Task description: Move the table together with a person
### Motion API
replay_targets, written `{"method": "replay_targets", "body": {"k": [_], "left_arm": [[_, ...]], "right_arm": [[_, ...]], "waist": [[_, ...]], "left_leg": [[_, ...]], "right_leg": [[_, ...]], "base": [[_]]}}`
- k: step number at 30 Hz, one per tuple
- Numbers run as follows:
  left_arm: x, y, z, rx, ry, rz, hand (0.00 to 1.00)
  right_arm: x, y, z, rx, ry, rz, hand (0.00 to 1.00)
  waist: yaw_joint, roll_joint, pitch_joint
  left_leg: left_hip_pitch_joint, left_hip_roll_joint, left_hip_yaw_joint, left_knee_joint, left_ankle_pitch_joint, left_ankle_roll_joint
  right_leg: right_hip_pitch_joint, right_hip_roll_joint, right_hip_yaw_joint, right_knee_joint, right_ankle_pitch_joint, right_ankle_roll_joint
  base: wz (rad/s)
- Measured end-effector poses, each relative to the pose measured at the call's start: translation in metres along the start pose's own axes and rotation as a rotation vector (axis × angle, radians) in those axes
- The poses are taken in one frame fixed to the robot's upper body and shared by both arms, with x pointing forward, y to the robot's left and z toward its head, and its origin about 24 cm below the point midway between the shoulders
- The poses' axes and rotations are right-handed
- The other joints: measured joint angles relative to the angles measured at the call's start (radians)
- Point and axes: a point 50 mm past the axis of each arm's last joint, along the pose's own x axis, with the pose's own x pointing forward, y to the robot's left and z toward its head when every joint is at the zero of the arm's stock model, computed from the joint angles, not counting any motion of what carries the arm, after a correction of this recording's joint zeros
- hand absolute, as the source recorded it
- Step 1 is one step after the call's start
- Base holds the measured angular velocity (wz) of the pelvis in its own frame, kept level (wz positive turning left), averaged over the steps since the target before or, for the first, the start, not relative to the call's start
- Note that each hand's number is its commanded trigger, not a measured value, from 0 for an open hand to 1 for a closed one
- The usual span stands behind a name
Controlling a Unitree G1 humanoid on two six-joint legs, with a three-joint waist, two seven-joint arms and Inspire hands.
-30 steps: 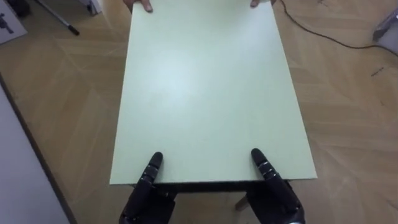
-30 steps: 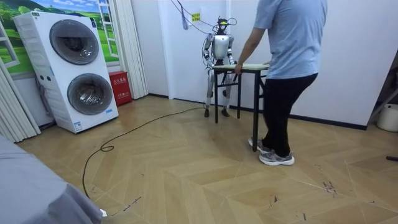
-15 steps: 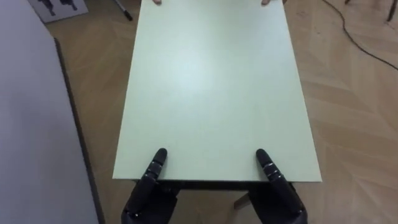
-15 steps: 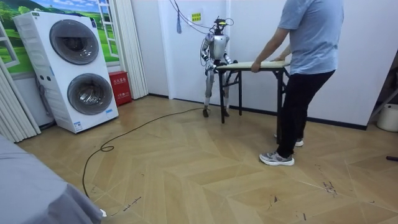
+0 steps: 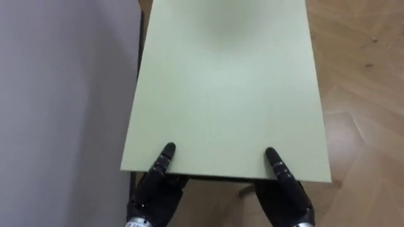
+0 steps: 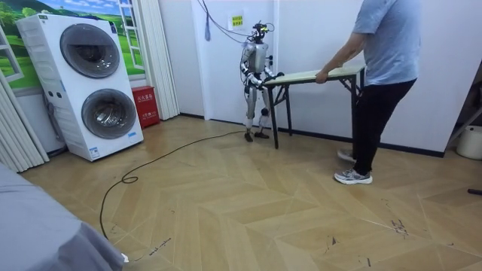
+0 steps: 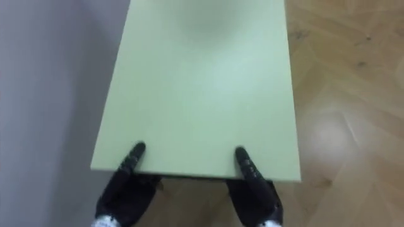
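Mid-carry, I judge: the tabletop (image 5: 227,94) is held between robot and person (image 6: 384,75), with a wall (image 5: 63,94) at nine o'clock. The left hand (image 5: 154,186) and right hand (image 5: 284,189) pinch its six o'clock edge, thumbs on top. Setting down remains.

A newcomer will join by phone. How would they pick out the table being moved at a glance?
Find the stacked washing machines, then follow the white wall to the room view's right. There the table spans between the robot and a person. Unlike anything nearby, it has a pale green top on thin dark legs.
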Motion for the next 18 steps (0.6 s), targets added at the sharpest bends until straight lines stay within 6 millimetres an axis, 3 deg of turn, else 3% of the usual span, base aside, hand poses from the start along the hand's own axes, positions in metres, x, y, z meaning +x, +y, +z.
{"method": "replay_targets", "body": {"k": [2,3,4,5,6,10,13,14,15,16,17,18], "left_arm": [[0.0,0.001,-0.001,0.001,0.001,0.009,1.0],[-0.001,0.002,-0.002,-0.007,0.003,0.02,1.0],[-0.002,0.002,-0.003,-0.01,0.003,0.023,1.0],[-0.004,0.004,-0.003,-0.021,-0.005,0.032,1.0],[-0.006,0.007,-0.003,-0.038,-0.013,0.048,1.0],[-0.007,0.008,-0.002,-0.045,-0.024,0.057,1.0],[-0.009,0.012,-0.003,-0.047,-0.018,0.071,1.0],[-0.009,0.013,-0.004,-0.047,-0.013,0.08,1.0],[-0.01,0.015,-0.003,-0.04,-0.013,0.087,1.0],[-0.011,0.016,-0.002,-0.035,-0.012,0.088,1.0],[-0.01,0.016,0.0,-0.036,-0.018,0.087,1.0],[-0.009,0.016,0.002,-0.036,-0.023,0.09,1.0]], "right_arm": [[-0.001,-0.001,-0.001,0.0,0.001,-0.006,1.0],[-0.002,-0.002,-0.001,-0.007,0.006,-0.011,1.0],[-0.001,-0.001,-0.002,-0.009,0.01,-0.01,1.0],[0.002,0.0,-0.001,-0.022,0.018,-0.006,1.0],[0.004,0.001,-0.001,-0.043,0.028,-0.006,1.0],[0.006,0.004,-0.005,-0.049,0.047,0.004,1.0],[0.003,0.002,-0.005,-0.055,0.06,-0.006,1.0],[0.001,0.0,-0.007,-0.045,0.065,-0.02,1.0],[-0.001,-0.002,-0.009,-0.034,0.067,-0.034,1.0],[-0.001,-0.001,-0.01,-0.029,0.07,-0.035,1.0],[0.001,0.001,-0.012,-0.033,0.077,-0.03,1.0],[0.001,0.002,-0.012,-0.033,0.073,-0.029,1.0]], "waist": [[0.003,-0.004,0.0006],[0.009,0.001,0.0015],[0.014,0.001,0.0018],[0.037,0.005,0.0047],[0.033,0.021,0.0081],[0.041,0.019,0.0076],[0.038,0.013,0.0109],[0.034,0.008,0.0131],[0.033,0.001,0.0134],[0.035,-0.007,0.0089],[0.034,-0.018,0.0048],[0.02,-0.018,0.005]], "left_leg": [[0.035,-0.01,-0.018,-0.061,0.01,0.014],[0.043,-0.011,-0.065,-0.072,0.016,0.014],[0.043,-0.013,-0.092,-0.073,0.018,0.012],[0.035,-0.018,-0.146,-0.073,0.018,0.006],[0.032,-0.02,-0.18,-0.075,0.019,-0.005],[0.044,-0.017,-0.13,-0.107,0.021,-0.008],[0.074,-0.016,-0.115,-0.125,0.023,-0.003],[0.103,-0.022,-0.139,-0.14,0.025,0.0],[0.113,-0.03,-0.202,-0.139,0.024,0.001],[0.107,-0.038,-0.24,-0.137,0.024,0.001],[0.094,-0.047,-0.31,-0.132,0.022,-0.002],[0.086,-0.061,-0.342,-0.131,0.016,-0.011]], "right_leg": [[-0.027,-0.008,0.044,0.06,-0.001,0.002],[-0.069,-0.015,0.102,0.112,-0.017,0.018],[-0.088,-0.008,0.143,0.094,-0.02,0.02],[-0.139,-0.004,0.203,0.027,-0.009,0.007],[-0.161,-0.008,0.206,0.028,0.059,-0.013],[-0.154,-0.012,0.186,0.041,0.063,-0.013],[-0.158,-0.034,0.191,0.13,0.058,-0.004],[-0.187,-0.056,0.207,0.234,0.054,0.004],[-0.233,-0.053,0.276,0.265,0.03,0.033],[-0.255,-0.039,0.315,0.229,0.023,0.033],[-0.297,-0.02,0.386,0.128,0.038,0.018],[-0.319,-0.028,0.411,0.068,0.152,0.017]], "base": [[0.26],[-0.04],[-0.34],[-0.23],[-0.07],[0.22],[0.37],[0.34],[0.28],[0.22],[0.38],[0.61]]}}
